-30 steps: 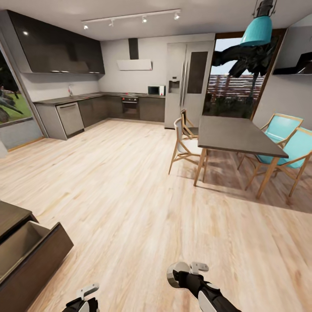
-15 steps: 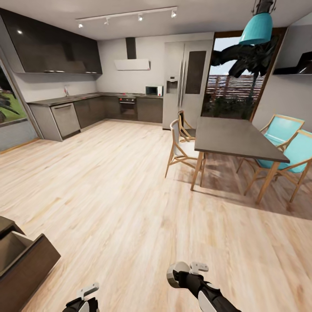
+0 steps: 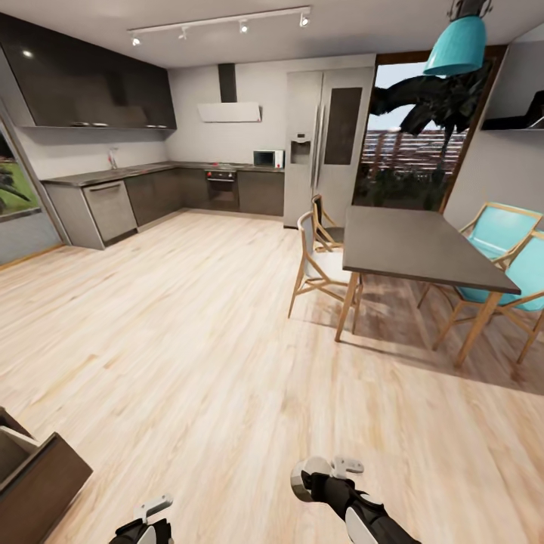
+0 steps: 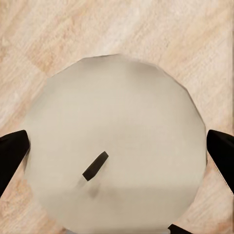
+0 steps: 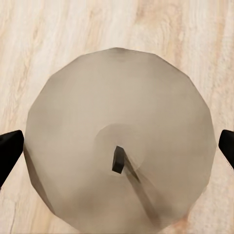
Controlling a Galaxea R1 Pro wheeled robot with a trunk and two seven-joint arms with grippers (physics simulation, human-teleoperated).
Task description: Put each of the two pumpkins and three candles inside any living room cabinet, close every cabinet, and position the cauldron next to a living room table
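Note:
In the left wrist view a whitish candle [image 4: 117, 126] with a short dark wick sits end-on between the black fingertips [image 4: 12, 153], and my left gripper [image 4: 117, 156] is shut on it. My right gripper [image 5: 118, 146] is shut on a second candle [image 5: 122, 107] in the same way. Both grippers hang low over the wooden floor in the head view, the left gripper [image 3: 147, 520] and the right gripper [image 3: 332, 474]. At the lower left an open drawer of the dark brown cabinet [image 3: 41, 472] shows its pale inside. The pumpkins, the cauldron and the living room table are out of view.
A dark dining table [image 3: 419, 245] with wooden chairs [image 3: 317, 264] and turquoise chairs [image 3: 506, 261] stands ahead on the right. Kitchen counters [image 3: 136, 193] and a tall fridge [image 3: 325, 143] line the far wall. Broad wooden floor [image 3: 204, 340] lies between them and me.
The whole head view has shifted, so I have driven forward. The open cabinet drawer has slid further toward the lower left corner. Both grippers hold their places in the picture.

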